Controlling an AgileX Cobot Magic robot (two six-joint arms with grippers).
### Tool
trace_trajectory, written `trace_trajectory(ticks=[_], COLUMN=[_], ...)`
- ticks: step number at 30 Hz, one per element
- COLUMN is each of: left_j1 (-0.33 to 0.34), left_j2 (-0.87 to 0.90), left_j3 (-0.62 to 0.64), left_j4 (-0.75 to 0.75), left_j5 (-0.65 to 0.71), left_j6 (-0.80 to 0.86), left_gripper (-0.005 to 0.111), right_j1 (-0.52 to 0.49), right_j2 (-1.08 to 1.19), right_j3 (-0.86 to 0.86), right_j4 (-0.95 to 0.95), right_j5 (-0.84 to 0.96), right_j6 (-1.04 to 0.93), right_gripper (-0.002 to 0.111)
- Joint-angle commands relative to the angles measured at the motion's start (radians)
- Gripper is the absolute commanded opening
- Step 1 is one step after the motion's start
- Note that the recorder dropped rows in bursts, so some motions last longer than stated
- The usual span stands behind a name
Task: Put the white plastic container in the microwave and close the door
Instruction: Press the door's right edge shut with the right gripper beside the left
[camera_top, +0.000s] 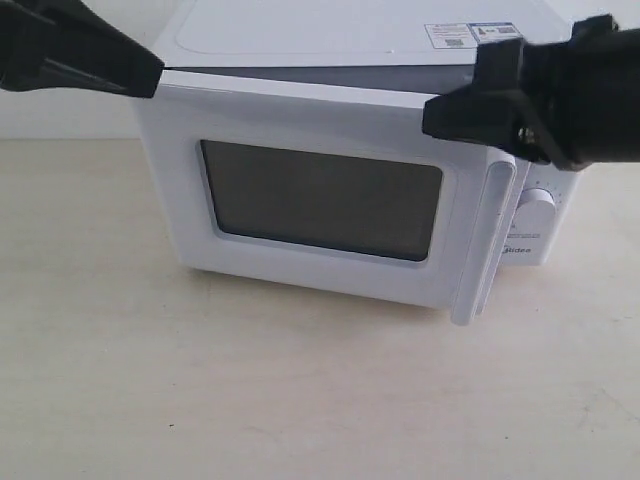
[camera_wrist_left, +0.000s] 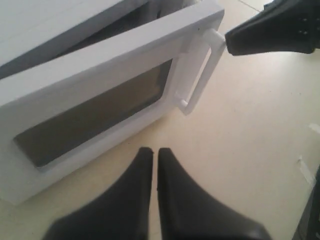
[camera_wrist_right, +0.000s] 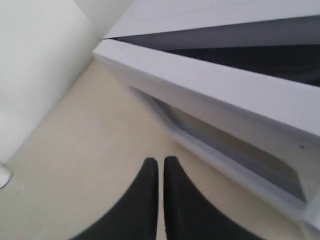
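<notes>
At door handle (camera_wrist_left: 202, 75), pinched right gripper (camera_wrist_left: 230, 42)

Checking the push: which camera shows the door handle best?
Left wrist view: whole handle, right pincer at its end. Exterior view: handle's top hidden behind that pincer. Right wrist view: door edge only.

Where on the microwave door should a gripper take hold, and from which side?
Its vertical bar handle, mid-height, approached from the front with fingers straddling the bar. The bar stands off the door with a gap behind it, and sits at the free edge of the slightly ajar door, so it likely gives most leverage.
</notes>
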Motion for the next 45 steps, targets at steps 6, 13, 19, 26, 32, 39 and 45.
trace_trajectory(ticks=[6,13,19,26,32,39,45], left_j1=[-0.003,-0.003,-0.003,-0.003,-0.003,-0.003,-0.003], left_j2=[-0.015,-0.015,-0.015,-0.015,-0.015,-0.015,-0.015], left_j3=[-0.007,-0.007,-0.007,-0.007,-0.007,-0.007,-0.007], left_j4=[0.052,0.052,0.052,0.052,0.048,0.048,0.048], left_j5=[0.033,0.033,0.037,0.037,0.037,0.037,0.037], left_j6=[-0.06,-0.06,-0.06,-0.06,-0.06,-0.068,-0.068], left_gripper=[0.004,0.004,0.004,0.004,0.004,0.004,0.004], right_j1=[0.308,0.308,0.308,0.308,0.308,0.308,0.308], right_j2=[0.034,0.152,0.205,0.208,0.208,0.209,0.266], right_j3=[0.049,0.049,0.049,0.049,0.049,0.049,0.049], right_j4=[0.014,0.014,-0.029,-0.085,-0.148,-0.18,-0.189], right_j5=[-0.704,-0.754,-0.9,-0.93,-0.959,-1.012,-1.023], right_j6=[-0.038,-0.005,0.028,0.107,0.183,0.23,0.247], right_gripper=[0.0,0.0,0.0,0.0,0.0,0.0,0.0])
